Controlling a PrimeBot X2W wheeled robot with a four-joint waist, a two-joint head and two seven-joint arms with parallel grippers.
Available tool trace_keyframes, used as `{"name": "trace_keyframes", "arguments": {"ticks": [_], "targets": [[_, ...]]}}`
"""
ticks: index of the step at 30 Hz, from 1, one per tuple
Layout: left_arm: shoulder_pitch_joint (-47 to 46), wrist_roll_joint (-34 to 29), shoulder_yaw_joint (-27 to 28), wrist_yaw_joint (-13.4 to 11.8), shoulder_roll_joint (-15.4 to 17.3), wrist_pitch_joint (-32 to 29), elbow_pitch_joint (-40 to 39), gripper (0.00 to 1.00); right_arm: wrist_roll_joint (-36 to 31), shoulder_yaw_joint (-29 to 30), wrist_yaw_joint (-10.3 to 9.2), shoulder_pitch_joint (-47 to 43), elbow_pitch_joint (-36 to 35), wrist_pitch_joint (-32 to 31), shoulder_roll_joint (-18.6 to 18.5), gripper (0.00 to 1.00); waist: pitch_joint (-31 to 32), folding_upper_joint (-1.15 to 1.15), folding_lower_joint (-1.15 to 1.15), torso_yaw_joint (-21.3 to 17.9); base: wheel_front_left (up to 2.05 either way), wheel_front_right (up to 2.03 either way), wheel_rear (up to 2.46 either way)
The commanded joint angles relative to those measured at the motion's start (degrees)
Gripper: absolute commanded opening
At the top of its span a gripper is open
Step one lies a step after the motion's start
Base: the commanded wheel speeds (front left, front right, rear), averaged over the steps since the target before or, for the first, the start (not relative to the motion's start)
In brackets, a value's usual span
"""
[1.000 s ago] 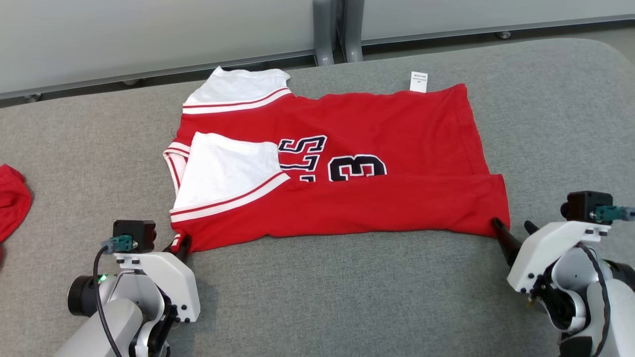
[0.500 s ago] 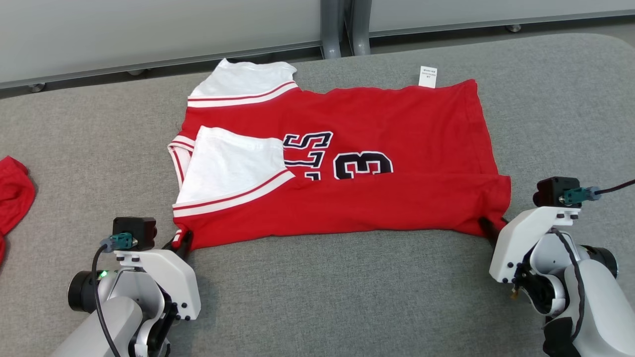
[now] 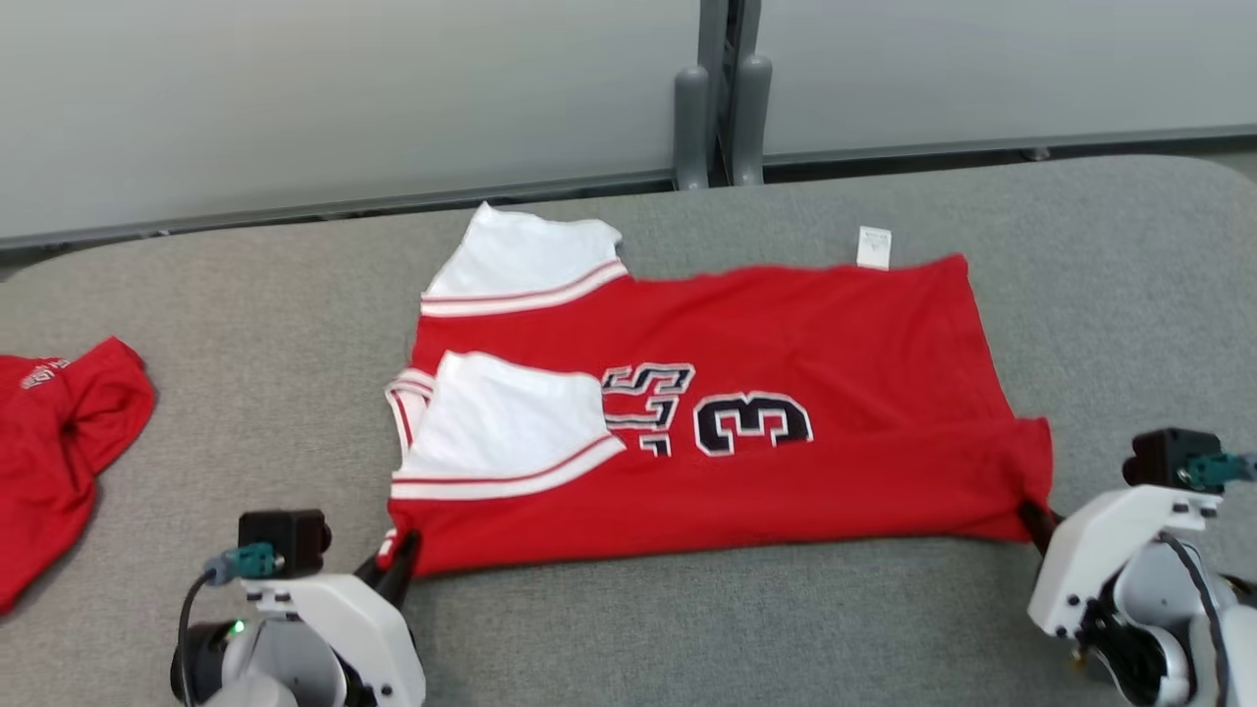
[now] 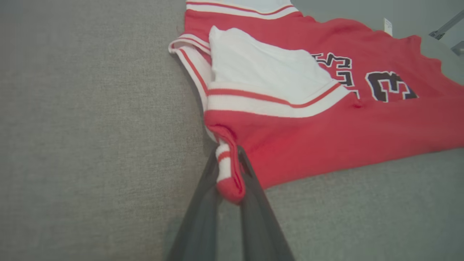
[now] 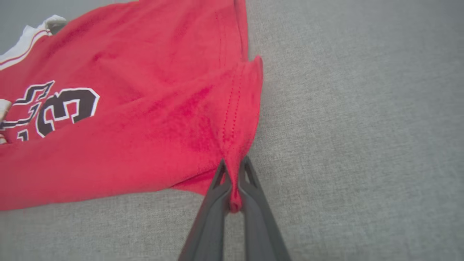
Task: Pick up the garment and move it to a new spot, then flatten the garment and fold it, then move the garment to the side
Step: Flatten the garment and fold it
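Observation:
The garment (image 3: pixel 746 393) is a red jersey with white sleeves and a dark number, lying mostly flat on the grey table (image 3: pixel 687 628), its near edge folded over. My left gripper (image 3: pixel 398 565) is shut on the jersey's near left corner; in the left wrist view the striped corner (image 4: pixel 226 170) is pinched between the two dark fingers (image 4: pixel 203 214). At the near right corner my right gripper (image 3: pixel 1031 516) is shut on the red hem, and the right wrist view shows the cloth (image 5: pixel 232 163) squeezed between its fingers (image 5: pixel 253 203).
A second red garment (image 3: pixel 49 452) lies crumpled at the table's left edge. A white label (image 3: pixel 873 246) sticks out at the jersey's far edge. Behind the table stand a pale wall and a grey post (image 3: pixel 722 108). Bare grey cloth lies in front of the jersey.
My right gripper moved in to the jersey's near right corner and shut on it. The left gripper kept its hold. The head camera tilted, so the whole picture shifted down.

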State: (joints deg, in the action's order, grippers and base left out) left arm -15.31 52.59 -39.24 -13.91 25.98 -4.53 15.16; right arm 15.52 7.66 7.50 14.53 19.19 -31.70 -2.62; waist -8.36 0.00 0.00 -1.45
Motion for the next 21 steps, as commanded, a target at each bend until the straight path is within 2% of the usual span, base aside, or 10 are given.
{"name": "trace_keyframes", "arguments": {"ticks": [1, 3, 5, 9, 17, 18, 19, 20, 21], "targets": [[2.18, 0.46, 0.27, -1.13, 0.87, -0.02, -2.17, 0.0, 0.21, 1.0, 0.0, -2.51, -2.4, -1.33, -0.52, 0.0, 2.11, 0.0, 0.0, 1.36, 0.0, 0.0, 0.0], [4.43, 1.01, 0.26, -2.17, 1.5, -0.27, -5.08, 0.0, 0.82, 1.82, 0.0, -5.42, -5.55, -3.06, -0.5, 0.0, 3.25, 0.0, 0.0, 1.99, 0.0, 0.0, 0.0], [7.9, 0.93, -0.04, -4.4, 3.06, -0.93, -9.44, 0.0, 2.35, 2.75, 0.0, -10.09, -11.33, -5.33, -0.5, 0.0, 4.69, 0.0, 0.0, 2.75, 0.0, 0.0, 0.0], [12.97, 1.52, -0.63, -7.47, 4.6, -1.97, -14.49, 0.0, 1.72, 4.06, -0.01, -16.71, -17.52, -8.64, -0.51, 0.0, 5.68, 0.0, 0.0, 3.03, 0.0, 0.0, 0.0], [19.38, 3.56, -0.21, -10.58, 4.79, -1.45, -18.42, 0.0, 2.57, 4.32, 0.0, -24.28, -22.59, -11.01, -0.49, 0.0, 5.56, 0.0, 0.0, 3.09, 0.0, 0.0, 0.0], [19.98, 4.14, 0.16, -11.26, 4.49, -1.62, -18.16, 0.0, 2.55, 3.89, 0.0, -24.51, -22.8, -10.39, -0.44, 0.25, 5.42, 0.0, 0.0, 3.03, 0.0, 0.0, 0.0], [19.98, 3.72, 0.14, -11.39, 4.73, -1.41, -18.02, 0.2, 2.82, 4.12, 0.0, -24.72, -22.38, -9.85, -0.52, 1.0, 5.31, 0.0, 0.0, 2.98, 0.0, 0.0, 0.0], [19.94, 3.67, 0.23, -11.71, 4.62, -1.16, -17.77, 1.0, 2.64, 4.14, -0.01, -25.04, -21.57, -9.7, -0.51, 1.0, 5.25, 0.0, 0.0, 3.01, 0.0, 0.0, 0.0], [19.83, 3.38, 0.08, -11.94, 4.63, -1.28, -17.32, 1.0, 2.14, 3.77, -0.01, -25.25, -20.98, -9.83, -0.44, 1.0, 5.23, 0.0, 0.0, 3.1, 0.0, 0.0, 0.0]]}}
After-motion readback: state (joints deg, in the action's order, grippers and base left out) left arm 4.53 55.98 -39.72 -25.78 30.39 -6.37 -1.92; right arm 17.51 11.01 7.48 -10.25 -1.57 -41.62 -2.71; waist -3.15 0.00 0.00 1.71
